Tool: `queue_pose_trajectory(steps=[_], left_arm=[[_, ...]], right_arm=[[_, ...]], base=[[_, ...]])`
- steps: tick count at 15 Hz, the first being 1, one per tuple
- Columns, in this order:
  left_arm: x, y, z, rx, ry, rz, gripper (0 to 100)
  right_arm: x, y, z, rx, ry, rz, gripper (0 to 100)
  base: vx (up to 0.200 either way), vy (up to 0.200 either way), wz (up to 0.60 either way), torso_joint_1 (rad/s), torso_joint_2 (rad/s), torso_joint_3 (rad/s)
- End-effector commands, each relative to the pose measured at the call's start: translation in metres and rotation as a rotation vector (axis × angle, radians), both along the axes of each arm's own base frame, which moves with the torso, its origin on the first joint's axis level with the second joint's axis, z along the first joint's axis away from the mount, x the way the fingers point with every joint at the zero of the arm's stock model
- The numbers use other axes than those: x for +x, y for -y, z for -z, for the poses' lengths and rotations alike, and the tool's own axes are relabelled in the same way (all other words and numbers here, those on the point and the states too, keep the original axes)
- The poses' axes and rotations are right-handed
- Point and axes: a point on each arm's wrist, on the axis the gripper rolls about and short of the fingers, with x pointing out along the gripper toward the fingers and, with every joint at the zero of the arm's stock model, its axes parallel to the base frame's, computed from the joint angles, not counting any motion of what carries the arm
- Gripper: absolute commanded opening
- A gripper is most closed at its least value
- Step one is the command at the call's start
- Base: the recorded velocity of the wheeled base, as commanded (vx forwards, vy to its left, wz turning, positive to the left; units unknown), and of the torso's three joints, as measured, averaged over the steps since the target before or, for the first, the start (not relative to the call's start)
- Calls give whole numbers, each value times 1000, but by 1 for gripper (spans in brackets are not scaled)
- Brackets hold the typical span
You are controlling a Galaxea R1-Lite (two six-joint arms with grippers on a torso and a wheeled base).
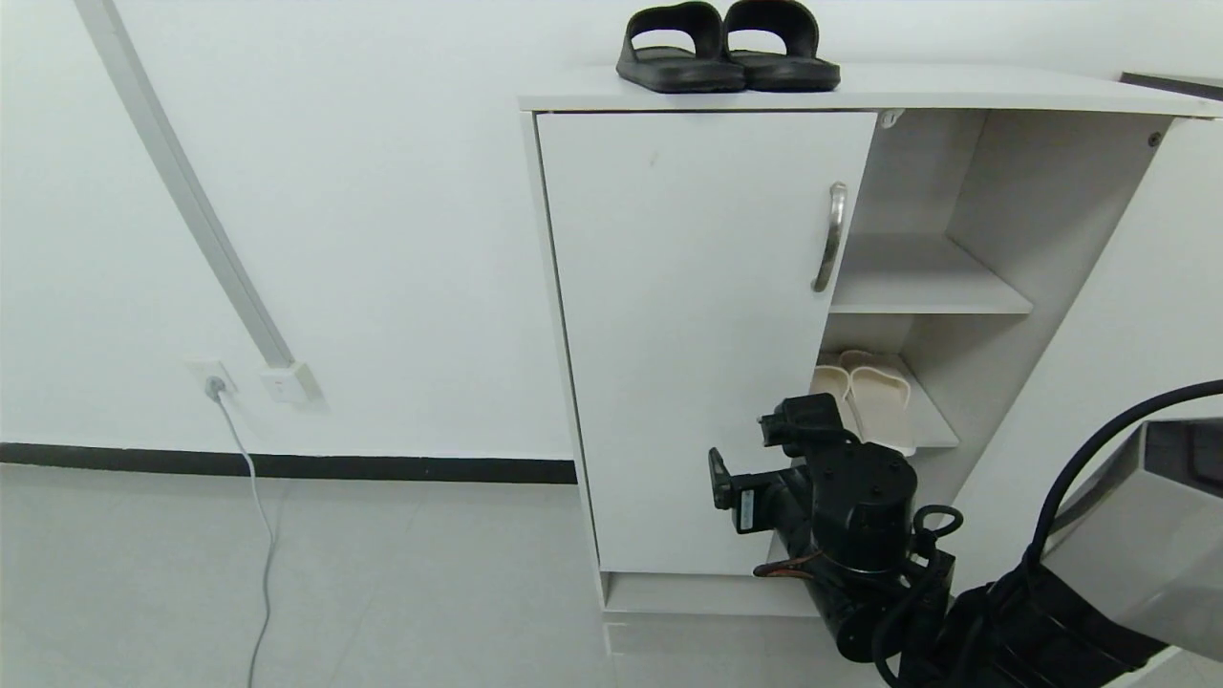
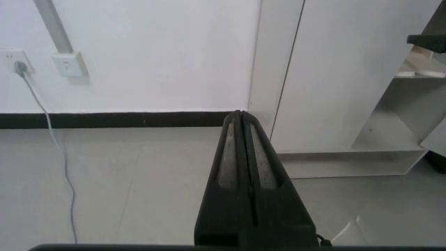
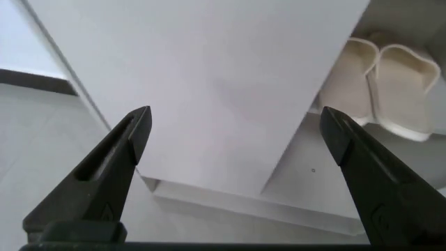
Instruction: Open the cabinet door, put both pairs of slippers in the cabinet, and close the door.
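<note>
A pair of black slippers rests on top of the white cabinet. A cream pair lies on the lower shelf inside; the right wrist view shows this cream pair too. The cabinet's right door stands open and its left door, with a metal handle, is closed. My right gripper hangs open and empty in front of the closed door's lower edge. My left gripper is shut on nothing, low over the floor and facing the cabinet.
A wall socket with a grey cable trailing over the floor sits to the left, below a slanted conduit. An empty upper shelf lies inside the cabinet. Bare grey floor spreads out to the left.
</note>
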Motion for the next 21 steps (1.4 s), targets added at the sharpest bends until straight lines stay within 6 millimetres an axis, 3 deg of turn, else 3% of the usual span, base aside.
queue_pose_trajectory(steps=[1,12,21], left_arm=[[0,0,0,0,1,0,0],[0,0,0,0,1,0,0],[0,0,0,0,-1,0,0]], right_arm=[[0,1,1,-6,-2,3,100],[-2,1,3,-29,-10,-3,100],[-3,1,4,-35,-10,-5,100]], base=[[0,0,0,0,0,0],[0,0,0,0,0,0],[0,0,0,41,-386,-340]])
